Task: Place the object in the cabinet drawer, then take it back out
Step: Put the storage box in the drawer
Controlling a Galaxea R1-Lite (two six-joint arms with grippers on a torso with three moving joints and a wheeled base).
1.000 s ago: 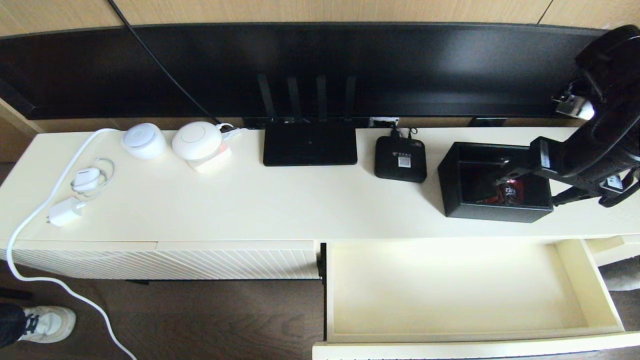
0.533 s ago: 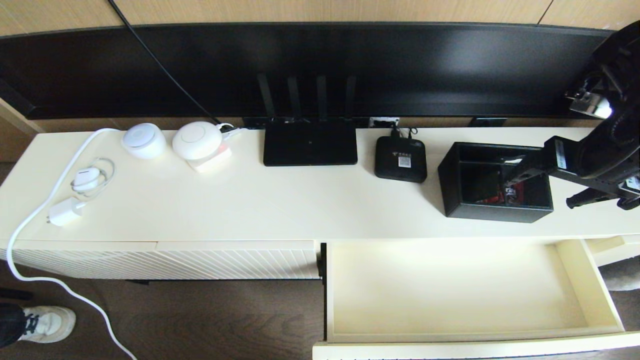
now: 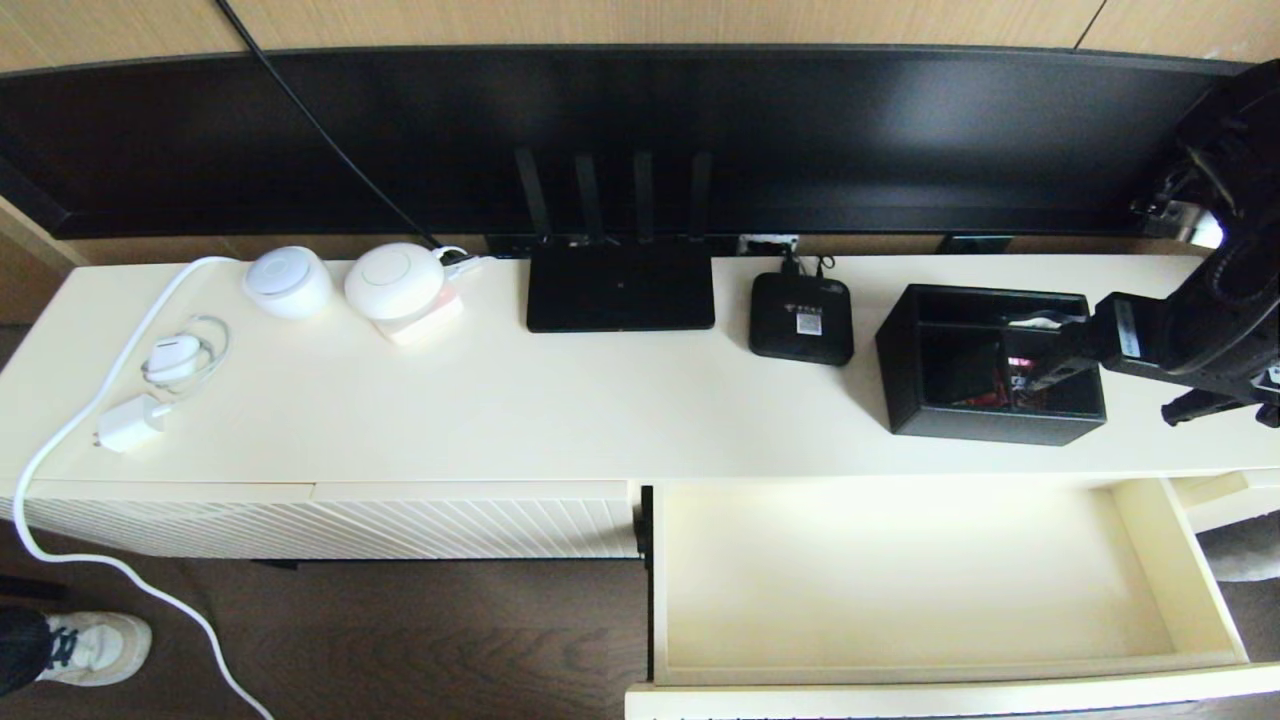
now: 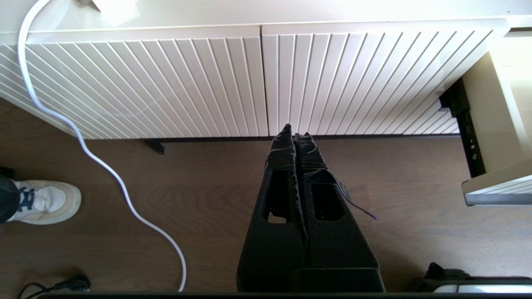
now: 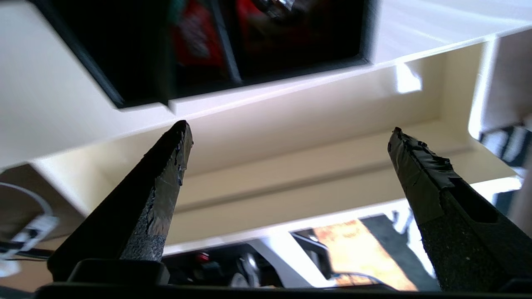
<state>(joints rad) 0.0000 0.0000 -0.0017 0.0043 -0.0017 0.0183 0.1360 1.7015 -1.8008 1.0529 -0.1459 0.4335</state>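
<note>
The black organizer box (image 3: 990, 365) stands on the cabinet top at the right, with red items showing inside; it also shows in the right wrist view (image 5: 208, 41). My right gripper (image 3: 1095, 385) is open, its jaws spread wide. One finger reaches over the box's right part and the other hangs off to the right of the box; nothing is held. In front of the box the cabinet drawer (image 3: 900, 580) is pulled out with a bare cream interior (image 5: 311, 137). My left gripper (image 4: 296, 131) is shut and empty, high above the floor before the ribbed panel.
A flat router (image 3: 620, 288) and a small set-top box (image 3: 801, 317) sit left of the organizer box. Two white round devices (image 3: 288, 281), a charger (image 3: 130, 423) and a white cable lie at far left. A dark TV (image 3: 640, 140) spans the back. A shoe (image 3: 95, 645) rests on the floor.
My right gripper has drawn back to the right, so less of it reaches over the organizer box. The box and the drawer have not moved.
</note>
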